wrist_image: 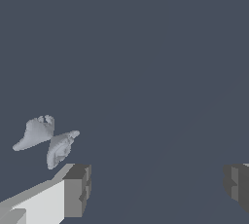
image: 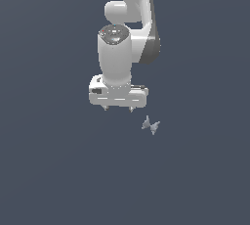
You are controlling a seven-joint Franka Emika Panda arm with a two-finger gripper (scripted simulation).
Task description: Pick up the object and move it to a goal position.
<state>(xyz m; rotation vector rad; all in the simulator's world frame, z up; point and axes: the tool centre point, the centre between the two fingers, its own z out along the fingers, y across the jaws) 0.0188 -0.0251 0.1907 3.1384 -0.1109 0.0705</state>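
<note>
The object (image: 151,125) is a tiny pale grey-blue item with two pointed wing-like lobes. It lies on the dark floor, below and toward the exterior view's right of my gripper (image: 117,108). The gripper is open and empty, its two small fingertips pointing down and wide apart. In the wrist view the object (wrist_image: 46,140) lies outside the gap, just beyond one fingertip (wrist_image: 77,190); the other fingertip (wrist_image: 237,184) shows at the frame's edge. The gripper's midpoint in that view (wrist_image: 155,189) is over bare floor.
The white arm (image: 128,18) rises behind the gripper to the top of the exterior view. A plain dark grey-blue floor (image: 58,170) fills everything else in both views.
</note>
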